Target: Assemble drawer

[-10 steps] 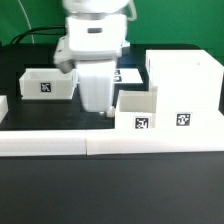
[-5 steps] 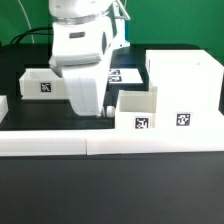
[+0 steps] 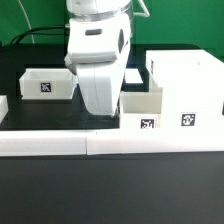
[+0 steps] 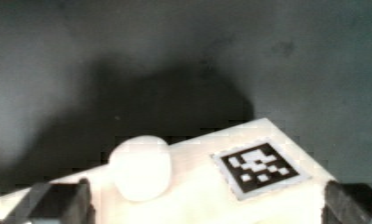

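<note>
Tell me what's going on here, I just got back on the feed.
The arm's pincer is down at the knobbed front of one small tray. That tray sits close beside the tall housing on the exterior view's right. The wrist view shows its knob and tag close up, but not whether the pincer is clamped on it. The second tray sits apart on the exterior view's left, untouched.

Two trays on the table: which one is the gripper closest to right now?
The tray beside the housing, on the exterior view's right: the gripper is right next to it. The housing flanks it. The other tray sits apart at the exterior view's left.
</note>
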